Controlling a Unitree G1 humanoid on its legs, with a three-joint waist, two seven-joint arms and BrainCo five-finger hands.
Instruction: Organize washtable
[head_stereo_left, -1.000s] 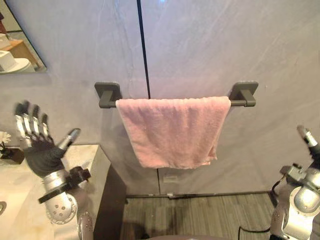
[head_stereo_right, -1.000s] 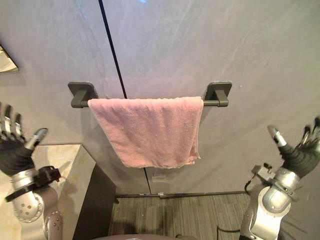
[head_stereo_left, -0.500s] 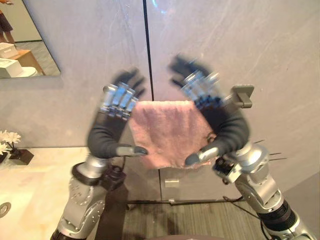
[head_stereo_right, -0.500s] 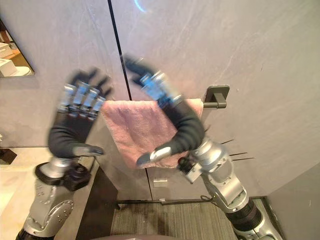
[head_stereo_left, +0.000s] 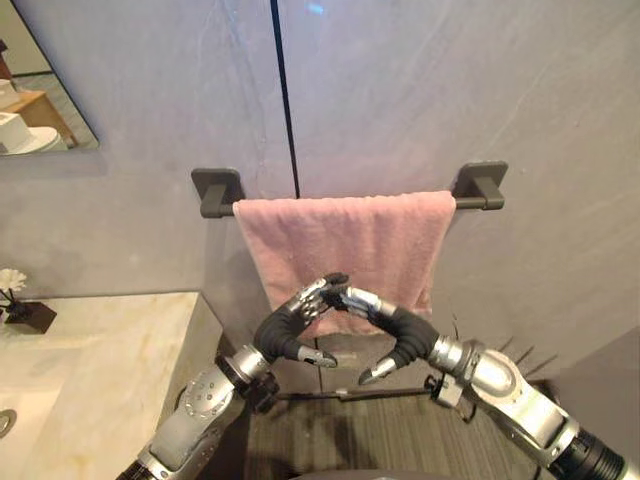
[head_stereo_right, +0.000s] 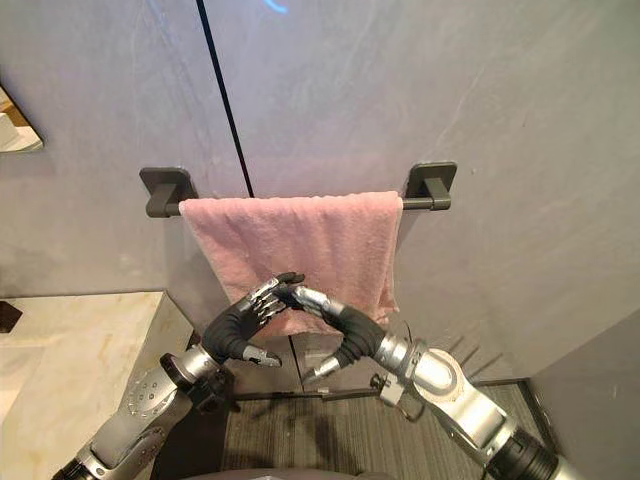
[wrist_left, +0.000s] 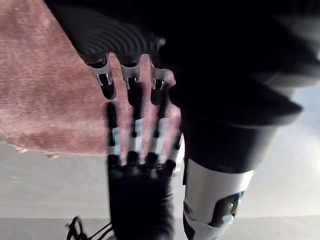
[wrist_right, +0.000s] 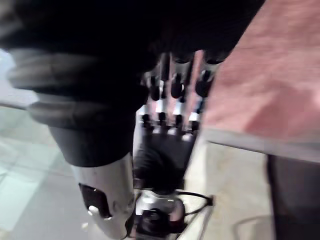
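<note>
Towel (head_stereo_left: 345, 240) drapes over the wall bar (head_stereo_left: 472, 203), long axis sideways, its hem just behind the left robot hand (head_stereo_left: 284, 334) and right robot hand (head_stereo_left: 400, 328), equally near, straight-fingered, empty, tips meeting.

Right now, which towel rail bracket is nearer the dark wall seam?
The left bracket, on the mirror side; the right bracket sits beyond the towel.

I'm in a bathroom. Ahead of me a pink towel (head_stereo_left: 345, 245) hangs over a dark rail (head_stereo_left: 478, 186) fixed to a grey stone-look wall (head_stereo_left: 450, 90). A pale marble counter (head_stereo_left: 100, 350) lies at my near left, with a mirror (head_stereo_left: 40, 100) on the wall above it.
</note>
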